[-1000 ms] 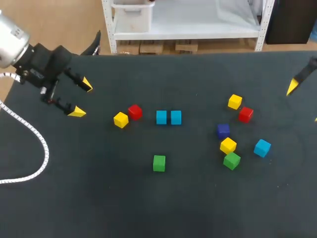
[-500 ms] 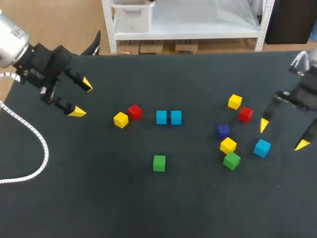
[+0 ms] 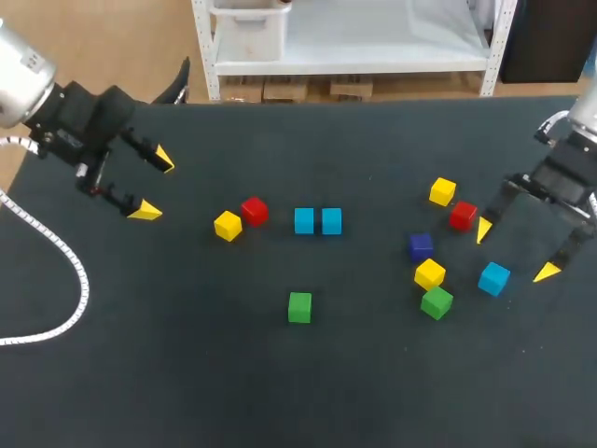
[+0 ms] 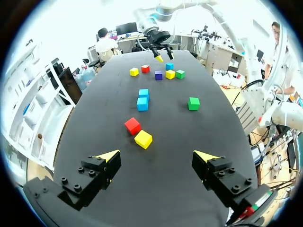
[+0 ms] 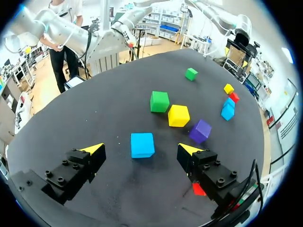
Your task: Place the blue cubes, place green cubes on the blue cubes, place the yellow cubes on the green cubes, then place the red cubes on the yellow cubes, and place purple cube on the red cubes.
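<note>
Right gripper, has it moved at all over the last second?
Yes. The right gripper came in from the table's far right edge toward the middle, and now hangs open by the lone blue cube.

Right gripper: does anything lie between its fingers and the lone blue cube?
Nothing. In the right wrist view the blue cube sits alone on bare table just ahead of the right gripper, whose open fingers touch nothing.

left tool (image 3: 154, 185): fingers spread wide, tips pointing rightward | right tool (image 3: 515, 250): fingers spread wide, tips downward
</note>
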Available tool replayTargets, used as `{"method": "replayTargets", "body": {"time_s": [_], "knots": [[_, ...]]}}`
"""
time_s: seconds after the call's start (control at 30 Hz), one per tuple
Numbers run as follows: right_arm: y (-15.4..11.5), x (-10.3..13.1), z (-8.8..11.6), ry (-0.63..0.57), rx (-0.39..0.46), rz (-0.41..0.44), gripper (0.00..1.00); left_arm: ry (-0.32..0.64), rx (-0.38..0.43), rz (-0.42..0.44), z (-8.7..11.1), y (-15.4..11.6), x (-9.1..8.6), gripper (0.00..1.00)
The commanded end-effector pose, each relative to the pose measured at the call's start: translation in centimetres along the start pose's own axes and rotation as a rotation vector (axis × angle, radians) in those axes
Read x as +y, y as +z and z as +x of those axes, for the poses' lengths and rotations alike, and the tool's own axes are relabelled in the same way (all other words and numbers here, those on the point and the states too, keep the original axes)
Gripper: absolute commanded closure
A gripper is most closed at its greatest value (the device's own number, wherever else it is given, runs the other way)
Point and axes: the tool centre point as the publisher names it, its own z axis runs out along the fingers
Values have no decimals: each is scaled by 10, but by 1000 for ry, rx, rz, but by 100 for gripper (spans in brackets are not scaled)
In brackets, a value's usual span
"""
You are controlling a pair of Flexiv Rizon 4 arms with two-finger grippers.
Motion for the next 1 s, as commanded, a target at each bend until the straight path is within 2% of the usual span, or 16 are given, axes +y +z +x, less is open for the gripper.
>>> {"method": "replayTargets", "body": {"time_s": [0.03, 0.43, 0.47, 0.5, 0.73, 0.8, 0.9, 1.0], "knots": [[4, -2, 0, -8, -11, -7, 0, 3, -2, -1, 1, 0, 0, 0], [16, -1, -2, 18, -16, -17, 0, 3, -2, -1, 1, 0, 0, 0], [17, -1, -2, 19, -17, -18, 3, 3, -2, -1, 1, 0, 0, 0], [17, 0, -2, 20, -18, -20, 0, 3, -2, -1, 1, 0, 0, 0], [24, 3, 0, 33, -23, -35, 0, 3, -2, -1, 1, 0, 0, 0], [25, 3, 0, 36, -26, -37, 12, 3, -2, -1, 1, 0, 0, 0], [26, 3, 1, 39, -27, -39, 18, 3, -2, -1, 1, 0, 0, 0], [27, 3, 1, 43, -27, -39, 51, 3, -2, -1, 1, 0, 0, 0]]}}
